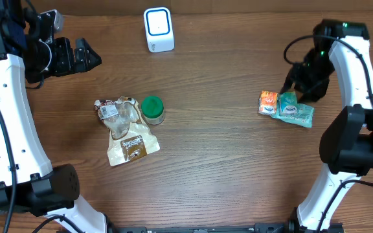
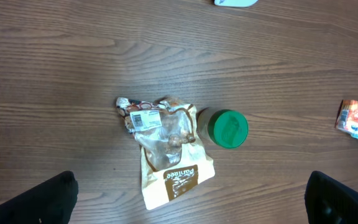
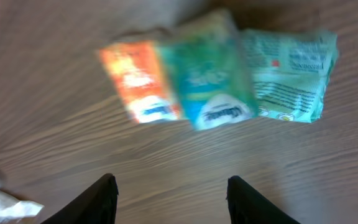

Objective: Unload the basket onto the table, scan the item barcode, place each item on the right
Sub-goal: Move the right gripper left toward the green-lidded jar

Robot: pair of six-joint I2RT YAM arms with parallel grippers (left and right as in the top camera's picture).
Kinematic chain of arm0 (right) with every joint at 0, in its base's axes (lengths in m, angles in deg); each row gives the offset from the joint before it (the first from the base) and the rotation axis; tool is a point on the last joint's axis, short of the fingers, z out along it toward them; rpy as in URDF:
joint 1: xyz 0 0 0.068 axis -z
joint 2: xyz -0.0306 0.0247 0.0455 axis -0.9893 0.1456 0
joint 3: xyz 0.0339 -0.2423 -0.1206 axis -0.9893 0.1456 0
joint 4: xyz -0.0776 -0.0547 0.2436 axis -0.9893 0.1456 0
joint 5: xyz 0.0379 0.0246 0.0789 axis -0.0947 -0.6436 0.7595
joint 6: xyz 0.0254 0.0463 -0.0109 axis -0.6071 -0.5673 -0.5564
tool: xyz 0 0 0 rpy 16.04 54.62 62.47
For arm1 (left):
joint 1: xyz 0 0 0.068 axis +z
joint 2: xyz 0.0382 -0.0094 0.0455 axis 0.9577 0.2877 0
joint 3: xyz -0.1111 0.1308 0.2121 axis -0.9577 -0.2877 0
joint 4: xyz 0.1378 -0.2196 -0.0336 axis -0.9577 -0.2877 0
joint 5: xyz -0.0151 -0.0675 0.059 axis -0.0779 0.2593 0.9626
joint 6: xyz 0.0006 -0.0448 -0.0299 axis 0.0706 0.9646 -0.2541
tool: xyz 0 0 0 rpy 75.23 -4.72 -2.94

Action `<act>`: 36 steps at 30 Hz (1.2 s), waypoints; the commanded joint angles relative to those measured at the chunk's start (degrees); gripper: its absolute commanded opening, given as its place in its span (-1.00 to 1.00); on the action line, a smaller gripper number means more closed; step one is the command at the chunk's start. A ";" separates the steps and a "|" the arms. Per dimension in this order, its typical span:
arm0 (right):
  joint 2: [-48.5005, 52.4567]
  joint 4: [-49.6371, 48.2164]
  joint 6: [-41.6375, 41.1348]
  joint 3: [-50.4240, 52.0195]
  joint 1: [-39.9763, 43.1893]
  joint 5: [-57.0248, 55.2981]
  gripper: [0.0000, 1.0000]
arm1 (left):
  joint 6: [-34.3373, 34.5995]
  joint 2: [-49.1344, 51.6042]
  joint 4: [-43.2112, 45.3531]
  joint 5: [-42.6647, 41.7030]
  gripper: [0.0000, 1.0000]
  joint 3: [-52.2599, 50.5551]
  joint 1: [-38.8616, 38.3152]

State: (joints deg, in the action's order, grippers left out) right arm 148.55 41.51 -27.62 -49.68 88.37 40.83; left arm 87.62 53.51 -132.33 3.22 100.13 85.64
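A white barcode scanner (image 1: 158,29) stands at the back of the wooden table. At the right lie an orange packet (image 1: 268,102) and teal packets (image 1: 296,112), touching each other. My right gripper (image 1: 290,87) hovers just behind them. In the right wrist view it (image 3: 173,196) is open with nothing between its fingers, and the orange packet (image 3: 138,84), a teal packet (image 3: 210,78) and a green printed packet (image 3: 291,71) lie ahead of it, blurred. My left gripper (image 1: 94,57) is wide open and empty at the back left, high over the table.
Left of centre lie a crumpled snack bag (image 1: 127,129) with a white barcode label (image 2: 145,118) and a green-lidded jar (image 1: 152,109) touching it. Bare wood lies between this group and the packets. A white scrap (image 3: 5,208) shows at the right wrist view's lower left edge.
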 commanded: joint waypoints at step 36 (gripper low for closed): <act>7.45 -19.91 3.37 -18.62 -48.50 -7.69 0.82 | -0.90 -0.48 -0.13 -0.44 0.99 0.92 -0.39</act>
State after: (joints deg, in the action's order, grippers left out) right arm 152.22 22.29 -24.65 -67.52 41.45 34.14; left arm 87.64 53.51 -132.33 3.22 100.13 85.64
